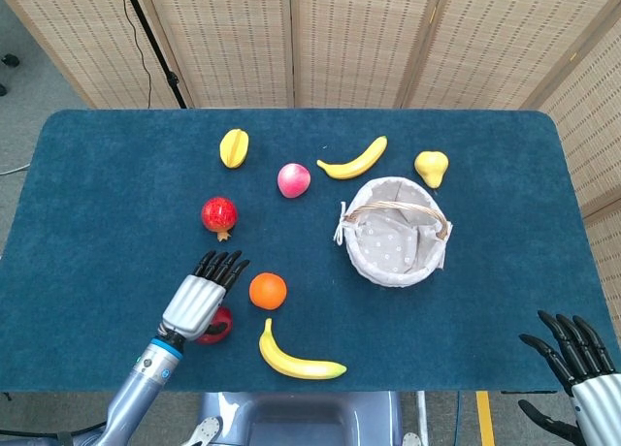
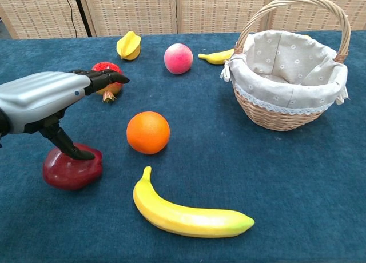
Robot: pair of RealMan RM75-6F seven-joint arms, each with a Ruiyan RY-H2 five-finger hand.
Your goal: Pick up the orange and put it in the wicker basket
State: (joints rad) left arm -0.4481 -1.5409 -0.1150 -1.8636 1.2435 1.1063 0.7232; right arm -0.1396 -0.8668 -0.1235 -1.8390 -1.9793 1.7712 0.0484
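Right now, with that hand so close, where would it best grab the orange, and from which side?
Probably around its widest middle, coming down from above and from the left. The orange is a smooth ball sitting free on the cloth, with open table around it; the red apple and the near banana lie close but apart. The left hand hovers open on that side, over the apple.

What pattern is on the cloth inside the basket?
Tiny white flowers on grey cloth lining, clearest in the chest view.
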